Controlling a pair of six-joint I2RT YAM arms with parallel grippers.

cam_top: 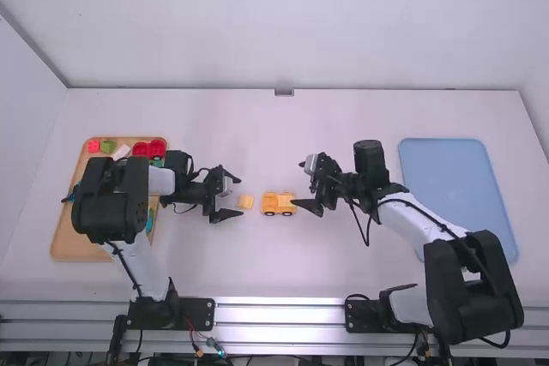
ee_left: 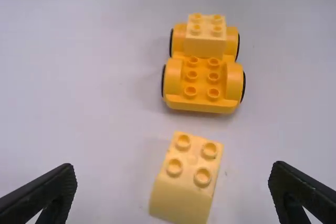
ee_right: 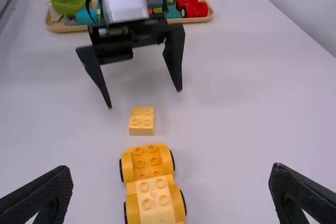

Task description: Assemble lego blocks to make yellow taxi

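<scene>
My left claw point(ee_right: 145, 98), wide and empty, faces loose four-stud yellow brick point(ee_left: 189, 182), which lies studs up just beside yellow wheeled chassis point(ee_left: 202, 85). My right claw point(cam_top: 298, 183), also wide, waits at chassis's opposite end, near mounted yellow block point(ee_left: 205, 45), likely placed to brace chassis while left adds brick onto bare studs.

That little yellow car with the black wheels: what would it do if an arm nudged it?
The yellow car would probably roll, since it sits on its wheels. It looks low and broad, so tipping seems unlikely. The block on top seems pressed onto studs and would likely ride along.
</scene>
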